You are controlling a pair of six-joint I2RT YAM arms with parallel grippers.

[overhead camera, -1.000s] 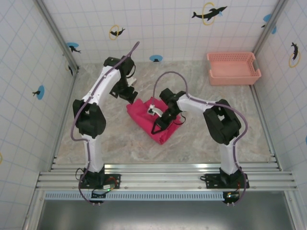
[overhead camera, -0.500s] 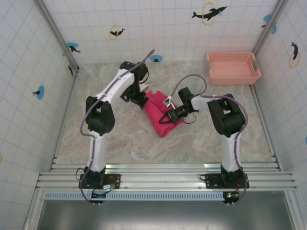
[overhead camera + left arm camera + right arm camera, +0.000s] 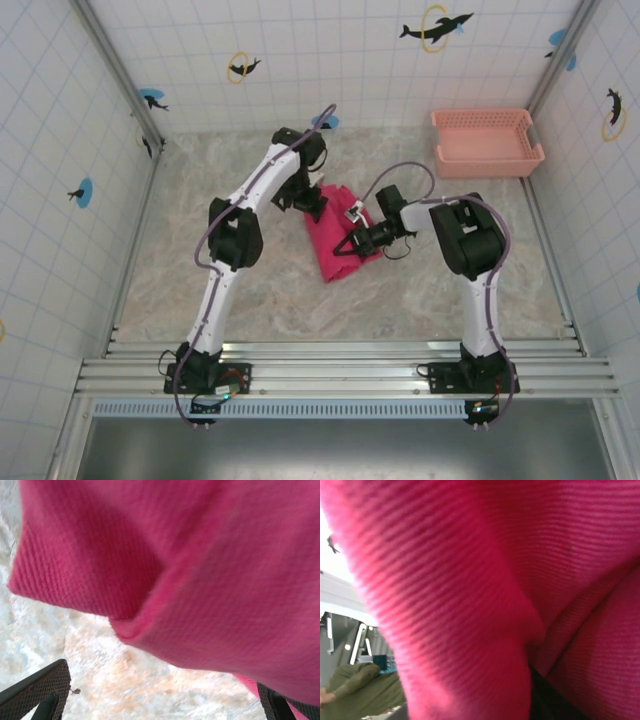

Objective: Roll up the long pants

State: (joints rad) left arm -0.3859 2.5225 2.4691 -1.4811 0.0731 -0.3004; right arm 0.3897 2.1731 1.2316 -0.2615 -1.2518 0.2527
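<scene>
2 white robot arms reach in from the near edge of a marble-patterned table (image 3: 250, 295) and meet at the long pants (image 3: 325, 235). The pants are a bright magenta-red bundle of soft cloth, folded into a rough wedge near the middle of the table. The wedge's narrow end points toward the arms.

From above, we see the left gripper (image 3: 313, 207) at the far left corner of the bundle, touching or just above the cloth. In the left wrist view, the left gripper (image 3: 157, 702) has its 2 dark fingers (image 3: 40, 692) at the bottom corners of the frame, spread as wide as they go. The pants (image 3: 210, 565) hang across the top of this view with a folded edge drooping down, and bare table shows below. The cloth drapes over the right-hand finger, but nothing is pinched.

The right gripper (image 3: 346, 247) comes in from the right and lies against the bundle's right side, low on the cloth. In the right wrist view, ribbed red fabric (image 3: 470, 580) presses up against the lens, so we cannot tell how far these fingers are parted or whether they grip the cloth.

A salmon-pink plastic basket (image 3: 490, 160) sits in the far right corner, well apart from the pants.
</scene>
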